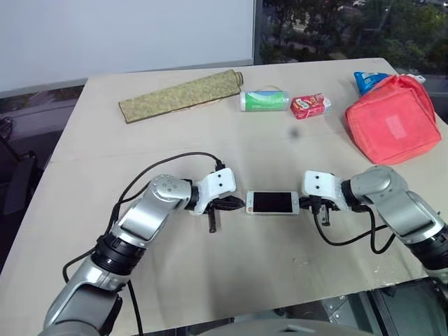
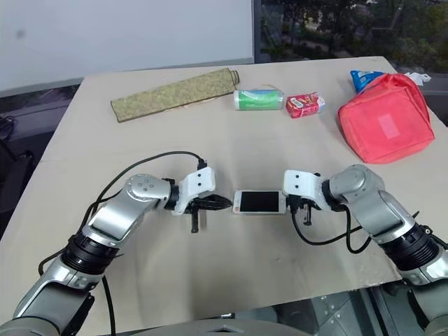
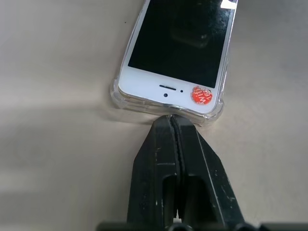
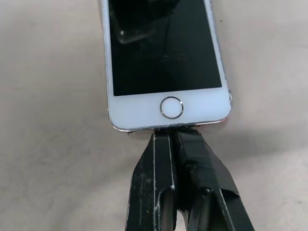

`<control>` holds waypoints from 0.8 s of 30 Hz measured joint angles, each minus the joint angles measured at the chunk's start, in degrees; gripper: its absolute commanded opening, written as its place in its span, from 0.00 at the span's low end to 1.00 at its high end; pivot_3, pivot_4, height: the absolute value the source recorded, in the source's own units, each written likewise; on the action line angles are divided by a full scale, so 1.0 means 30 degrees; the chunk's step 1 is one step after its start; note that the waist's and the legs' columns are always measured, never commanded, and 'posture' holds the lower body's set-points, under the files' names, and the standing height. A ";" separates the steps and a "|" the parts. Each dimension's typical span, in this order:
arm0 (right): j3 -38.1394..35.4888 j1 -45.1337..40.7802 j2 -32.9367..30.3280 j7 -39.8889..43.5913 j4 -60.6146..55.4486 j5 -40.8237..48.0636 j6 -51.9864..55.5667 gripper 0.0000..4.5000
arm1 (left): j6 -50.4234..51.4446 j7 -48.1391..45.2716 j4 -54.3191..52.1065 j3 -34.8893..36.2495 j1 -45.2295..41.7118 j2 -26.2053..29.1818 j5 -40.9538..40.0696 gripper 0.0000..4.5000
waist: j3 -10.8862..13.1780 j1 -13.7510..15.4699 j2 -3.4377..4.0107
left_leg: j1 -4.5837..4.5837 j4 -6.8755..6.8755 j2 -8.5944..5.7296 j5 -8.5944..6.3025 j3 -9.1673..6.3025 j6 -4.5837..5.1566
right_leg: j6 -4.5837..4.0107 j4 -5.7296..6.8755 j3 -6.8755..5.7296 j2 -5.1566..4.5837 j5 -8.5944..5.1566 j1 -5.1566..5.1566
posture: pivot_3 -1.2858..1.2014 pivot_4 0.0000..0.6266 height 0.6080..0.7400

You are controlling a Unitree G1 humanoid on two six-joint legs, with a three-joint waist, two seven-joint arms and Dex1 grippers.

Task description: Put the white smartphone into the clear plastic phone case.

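The white smartphone [image 1: 271, 202] lies screen up on the table, midway between my two grippers. In the left wrist view its earpiece end [image 3: 168, 89] sits inside the clear plastic phone case [image 3: 117, 98], whose raised rim and corner bumpers wrap around it. My left gripper [image 3: 172, 120] is shut, with its tips against the case's end edge. My right gripper [image 4: 171, 134] is also shut, and its tips press on the phone's home-button end [image 4: 171, 107]. Whether that end is fully seated in the case I cannot tell.
At the back of the table lie a rolled green patterned mat [image 1: 180, 94], a green-and-white bottle [image 1: 264, 100] and a small red snack packet [image 1: 309, 105]. A red bag [image 1: 392, 122] with a blue item [image 1: 367, 78] behind it sits at the far right.
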 measured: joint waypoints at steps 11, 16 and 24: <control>-0.1968 0.1596 -0.1365 -0.0148 -0.0032 0.1370 -0.1133 0.01 | 0.0740 -0.0964 -0.0500 0.1870 0.0086 0.1434 -0.1660 0.00 | 0.0015 0.0087 0.0002 | -0.0064 -0.0008 0.0004 0.0016 -0.0025 -0.0030 | -0.0015 -0.0038 -0.0031 -0.0019 0.0006 -0.0032 | 0.52 0.24 1.00; -0.4091 0.2248 -0.1515 -0.0083 0.1027 0.2804 -0.2355 0.01 | 0.1019 -0.0662 -0.1000 0.2700 -0.1471 0.0615 -0.2764 0.00 | 0.0023 0.0214 -0.0013 | -0.0070 -0.0004 -0.0024 0.0016 -0.0023 -0.0030 | -0.0007 -0.0050 -0.0031 -0.0037 0.0005 -0.0018 | 0.52 0.24 1.00; -0.5286 0.2871 -0.1046 -0.0440 0.0751 0.4874 -0.1274 0.01 | 0.1476 -0.0357 -0.1017 0.1401 -0.1760 0.0623 -0.2587 0.00 | 0.0030 0.0028 -0.0005 | -0.0046 -0.0021 0.0023 0.0017 -0.0047 -0.0030 | -0.0010 -0.0010 -0.0021 0.0054 0.0008 -0.0030 | 0.52 0.24 1.00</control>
